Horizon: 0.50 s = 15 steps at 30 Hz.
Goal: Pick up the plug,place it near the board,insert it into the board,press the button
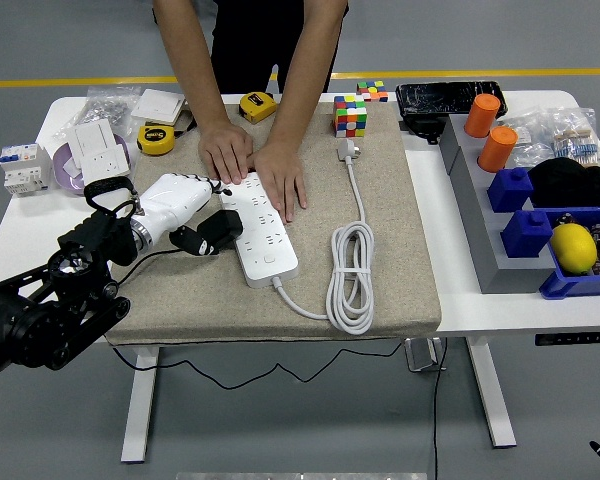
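Observation:
The white power strip (263, 238) lies on the beige mat (400, 250), its far end held down by a person's two hands (252, 162). My left hand (202, 234), white with black fingertips, is at the strip's left side, open at a black plug (221, 226). The plug sits at the strip's left edge, and its black cord trails back toward my arm. The strip's own white cable (349, 278) is coiled to its right, ending in a white plug (347, 150) near the mat's far edge.
A Rubik's cube (349, 115) stands at the mat's far edge. Two yellow tape measures (155, 139) and white sockets (92, 152) are at the far left. Orange cylinders (489, 132), blue bins (535, 235) and a lemon (573, 247) fill the right side.

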{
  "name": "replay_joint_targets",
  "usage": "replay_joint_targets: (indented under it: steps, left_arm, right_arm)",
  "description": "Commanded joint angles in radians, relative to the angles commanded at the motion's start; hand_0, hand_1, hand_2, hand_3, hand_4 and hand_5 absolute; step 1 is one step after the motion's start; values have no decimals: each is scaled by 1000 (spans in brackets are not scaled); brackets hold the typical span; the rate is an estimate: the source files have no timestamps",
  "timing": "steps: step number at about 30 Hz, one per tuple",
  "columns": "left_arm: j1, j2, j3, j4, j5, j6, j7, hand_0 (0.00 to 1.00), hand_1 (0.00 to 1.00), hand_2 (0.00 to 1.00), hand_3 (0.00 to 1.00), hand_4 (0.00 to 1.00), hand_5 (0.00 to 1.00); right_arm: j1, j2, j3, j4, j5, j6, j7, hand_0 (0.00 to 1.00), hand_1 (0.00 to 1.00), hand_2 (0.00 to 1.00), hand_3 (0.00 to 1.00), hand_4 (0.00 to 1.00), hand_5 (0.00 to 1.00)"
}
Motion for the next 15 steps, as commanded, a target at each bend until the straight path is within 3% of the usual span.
replay_joint_targets:
  steps: [5, 6, 8, 10, 11, 12, 15]
  left_arm:
    - [52, 37, -90, -126, -57, -91, 39, 757, 899, 884, 885, 998, 256]
    - [72, 43, -125, -162, -84, -111, 48, 827, 962, 945, 919, 998, 536]
    - [122, 46, -196, -229, -153, -118, 62, 827, 962, 945, 919, 998, 536]
    - [169, 40, -259, -286, -218, -97, 66, 827, 962, 945, 919, 998, 536]
    - [205, 19, -295, -322, -254, -62, 69, 827, 962, 945, 919, 998, 536]
    - [237, 1, -328, -354, -286, -29, 71, 833, 922, 885, 874, 998, 998]
    - [374, -76, -465, -494, -429, 114, 56, 833, 922, 885, 874, 998, 998]
  right_arm:
    - [0, 2, 5, 0, 1, -1, 2, 998, 837, 735, 743, 998, 838]
    - [-1, 2, 5, 0, 2, -1, 2, 998, 837, 734, 744, 998, 837]
    - [-2, 2, 8, 0, 3, -2, 3, 998, 837, 734, 744, 998, 837]
    - [-3, 3, 11, 0, 1, -2, 3, 998, 837, 734, 744, 998, 837]
    - [-5, 4, 14, 0, 2, -4, 3, 998, 837, 734, 744, 998, 837]
    - [-7, 5, 15, 0, 2, -4, 4, 998, 837, 734, 744, 998, 840]
    - [-15, 10, 23, 0, -4, -2, 1, 998, 837, 734, 744, 998, 840]
